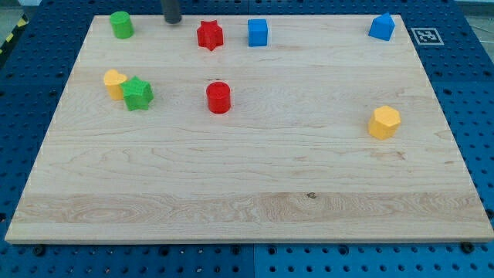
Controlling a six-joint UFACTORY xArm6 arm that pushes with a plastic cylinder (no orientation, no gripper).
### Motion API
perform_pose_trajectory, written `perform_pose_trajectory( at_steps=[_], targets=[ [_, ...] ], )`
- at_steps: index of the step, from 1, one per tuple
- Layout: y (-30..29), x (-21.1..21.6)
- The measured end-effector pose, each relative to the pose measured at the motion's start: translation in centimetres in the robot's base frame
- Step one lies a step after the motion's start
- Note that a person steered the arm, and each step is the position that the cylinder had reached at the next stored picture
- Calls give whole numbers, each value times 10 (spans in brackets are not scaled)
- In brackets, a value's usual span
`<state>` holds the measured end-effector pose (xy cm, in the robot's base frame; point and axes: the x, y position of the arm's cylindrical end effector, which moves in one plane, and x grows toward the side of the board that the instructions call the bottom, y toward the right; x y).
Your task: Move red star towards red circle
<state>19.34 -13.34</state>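
Eight blocks sit on the wooden table [247,177], most of them strung along the view's top edge.

Red star [209,35]: near the top edge, left of centre, just left of a blue cube [258,32], apart from it. Red circle [218,97]: a short cylinder directly below the star toward the view's bottom, a shade to the right, with bare wood between the two.

My tip [171,21]: the dark rod enters from the top edge and ends on the table to the left of the star, roughly level with it or slightly above, not touching. As an end effector it is a plain rod; it has no jaws to open or close and holds nothing.

Why there, as a judgement: the star needs to travel toward the view's bottom, so the push must come from its top side. The tip stands up-left of the star, seemingly staged to swing behind it. Little room shows between star and table edge, so getting behind may be tight.

Others: green cylinder [121,25] top left; yellow block [114,83] touching a green star [138,94] at left; a second blue block [381,27] top right; yellow hexagonal block [384,122] at right. None lies in the star's path.

Risk: an off-centre push could spin the star sideways toward the blue cube.
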Motion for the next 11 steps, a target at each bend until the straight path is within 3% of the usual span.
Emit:
perform_pose_trajectory(
  at_steps=[6,11],
  targets=[
    [73,63],
    [95,122]
  ],
)
